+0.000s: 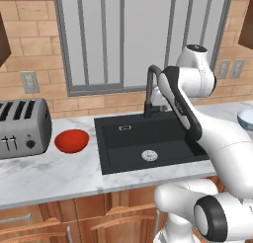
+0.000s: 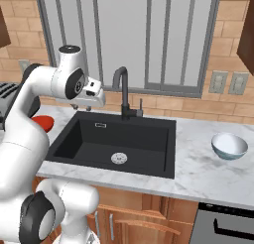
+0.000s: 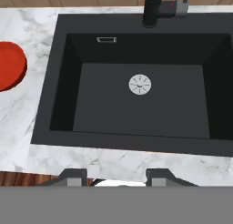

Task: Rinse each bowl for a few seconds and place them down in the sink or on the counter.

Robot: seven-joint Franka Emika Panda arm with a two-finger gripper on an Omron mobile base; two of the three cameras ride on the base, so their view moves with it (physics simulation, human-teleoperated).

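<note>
Hand view looks down from above the near edge of the black sink [image 3: 136, 100], and my gripper [image 3: 116, 176] shows only as two dark finger tips standing apart with nothing between them. The red bowl [image 1: 71, 141] sits on the marble table [image 1: 49, 173] just left of the sink, beside the toaster [image 1: 22, 128]; the pale blue-white bowl [image 2: 229, 145] sits on the table well right of the sink. Neither bowl is under the faucet [image 2: 122, 91] yet.

My judgement of the risks: both bowls have glossy, rounded rims, so a pinch set too shallow could let one slip and drop into the basin. Reaching left, my hand could nudge the toaster or push the red bowl along the table. Swinging across, my arm passes close to the faucet's arch.

I can read no brand, label or writing anywhere.
</note>
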